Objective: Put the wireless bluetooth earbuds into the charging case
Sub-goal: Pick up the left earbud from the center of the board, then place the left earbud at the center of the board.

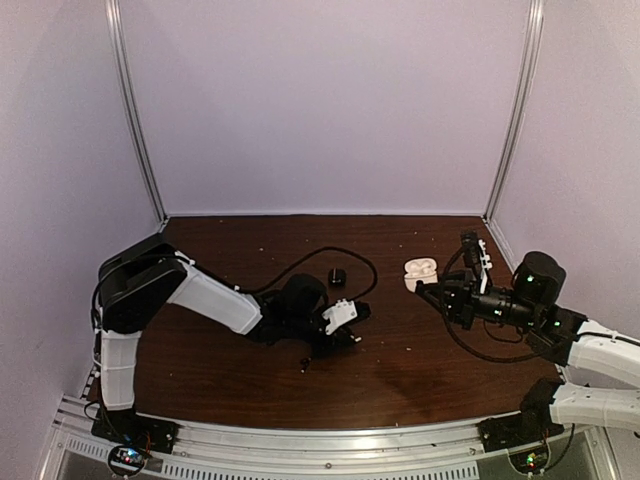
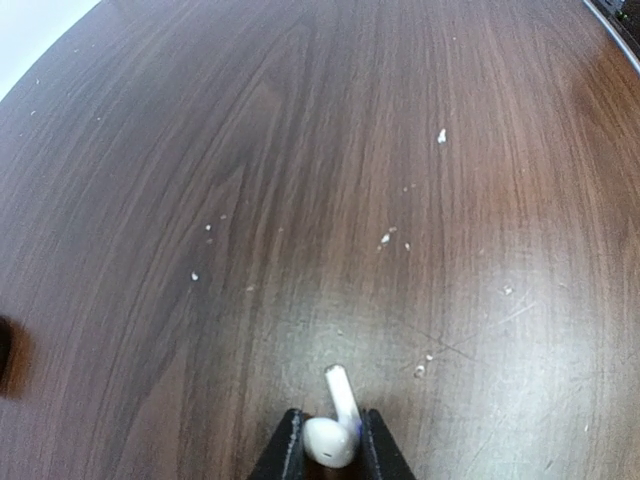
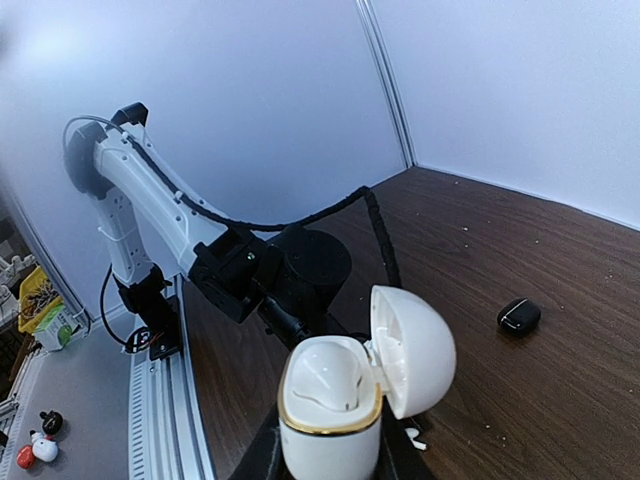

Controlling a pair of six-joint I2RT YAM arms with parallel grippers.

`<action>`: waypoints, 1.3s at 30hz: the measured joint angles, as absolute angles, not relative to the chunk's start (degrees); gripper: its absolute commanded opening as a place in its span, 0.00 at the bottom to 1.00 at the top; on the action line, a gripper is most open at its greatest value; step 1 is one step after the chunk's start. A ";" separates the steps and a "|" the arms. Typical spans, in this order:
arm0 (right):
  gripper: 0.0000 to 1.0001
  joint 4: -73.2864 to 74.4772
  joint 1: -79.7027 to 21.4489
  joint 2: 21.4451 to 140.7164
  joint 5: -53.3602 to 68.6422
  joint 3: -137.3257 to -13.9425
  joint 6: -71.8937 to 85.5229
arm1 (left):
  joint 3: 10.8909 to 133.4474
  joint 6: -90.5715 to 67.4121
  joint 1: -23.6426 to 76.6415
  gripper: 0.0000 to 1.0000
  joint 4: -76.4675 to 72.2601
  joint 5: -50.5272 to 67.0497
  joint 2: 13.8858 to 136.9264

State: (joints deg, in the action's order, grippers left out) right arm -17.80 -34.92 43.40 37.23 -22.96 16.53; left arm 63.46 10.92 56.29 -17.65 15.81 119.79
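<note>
Open tabletop (image 1: 430, 365) right of the left gripper (image 2: 330, 440); black cable (image 1: 373, 272) loops behind.

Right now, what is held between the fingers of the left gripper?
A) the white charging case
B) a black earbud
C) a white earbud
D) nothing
C: the left wrist view shows the left gripper shut on a white earbud; the charging case is in the right gripper.

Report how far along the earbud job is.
Done: the right gripper holds the white charging case with its lid open. In hand: the left gripper is shut on one white earbud down at the table. Left: carry it over and seat it; I cannot tell whether the case holds any yet. A small black case lies untouched.
</note>
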 measured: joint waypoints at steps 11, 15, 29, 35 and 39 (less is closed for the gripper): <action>0.00 -17.78 -34.92 45.54 37.47 -22.96 16.45 | 63.46 14.70 56.29 0.09 -9.56 14.44 111.70; 0.00 -17.78 -34.92 46.00 37.52 -22.96 16.23 | 63.44 14.00 56.29 0.09 -6.15 15.25 107.55; 0.00 -17.96 -34.89 47.18 37.54 -22.96 15.81 | 48.53 -11.38 51.40 0.05 -6.39 8.56 98.67; 0.00 -18.20 -34.89 47.31 37.56 -22.96 15.66 | 42.24 -23.44 48.77 0.05 -9.82 2.09 97.51; 0.00 -18.22 -34.89 47.29 37.56 -22.96 15.62 | 40.38 -28.62 46.70 0.09 -10.55 -2.63 96.55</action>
State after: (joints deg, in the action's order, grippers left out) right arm -18.22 -34.89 47.29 37.56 -22.96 15.62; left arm 40.38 -28.62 46.70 -10.55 -2.63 96.55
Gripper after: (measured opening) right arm 0.227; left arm 0.155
